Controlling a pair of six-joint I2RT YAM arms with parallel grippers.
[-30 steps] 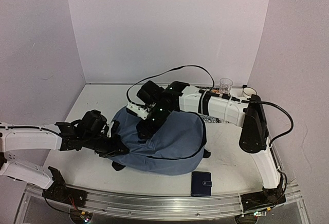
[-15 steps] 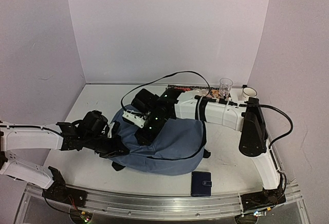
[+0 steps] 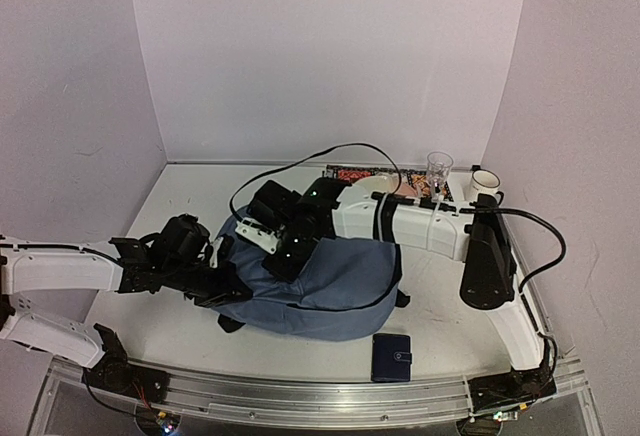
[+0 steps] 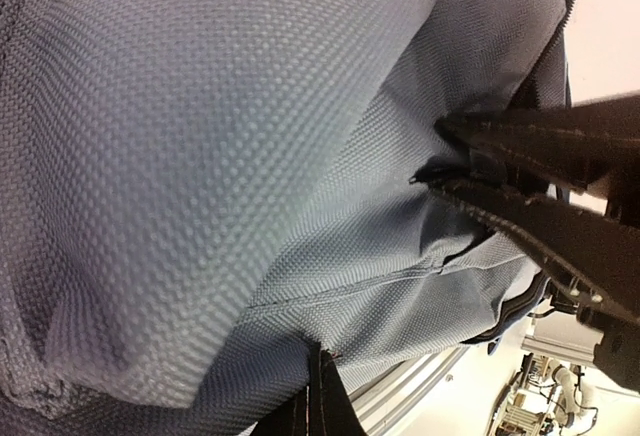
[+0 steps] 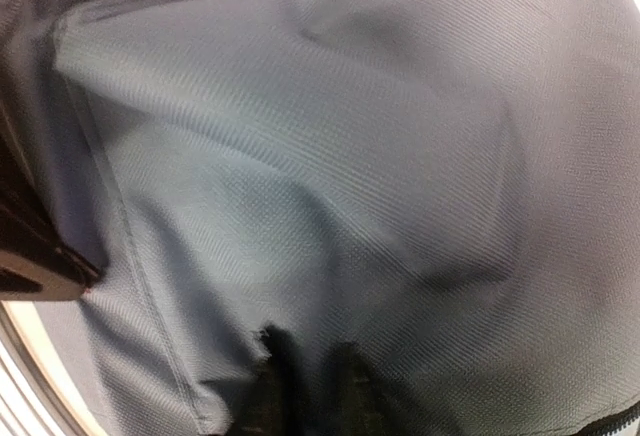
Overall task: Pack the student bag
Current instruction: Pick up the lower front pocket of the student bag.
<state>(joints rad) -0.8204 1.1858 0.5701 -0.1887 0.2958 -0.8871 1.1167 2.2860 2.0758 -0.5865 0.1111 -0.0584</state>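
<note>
We record the large, soft slate-blue fabric student bag (image 3: 340, 291) lying slumped at the middle of the white tabletop (image 3: 185, 196), nearer its near edge.

Only the overhead view shows the other items:
- A small dark navy wallet (image 3: 392, 357) lies by the near edge, just off the bag's right-hand corner and apart from it.
- A clear glass cup (image 3: 438, 166) and a white mug (image 3: 485, 181) stand at the far right corner.
- A colourful flat item (image 3: 350, 172) near them is partly cut off by the white right arm (image 3: 430, 224), and we cannot identify it.

In that overhead view both claws are hard to make out against dark housings and fabric.

The left wrist view shows the left gripper (image 4: 438, 161) plainly. Its black fingers are pressed together with a fold of the bag's left side nipped at the tips.

The right wrist view shows the right gripper (image 5: 305, 386) at the picture's lower edge. Its two fingers are blurred, a narrow gap apart, and pushed against the bag's cloth. Whether fabric is caught between them we cannot tell.

Cloth fills most of both wrist views.
</note>
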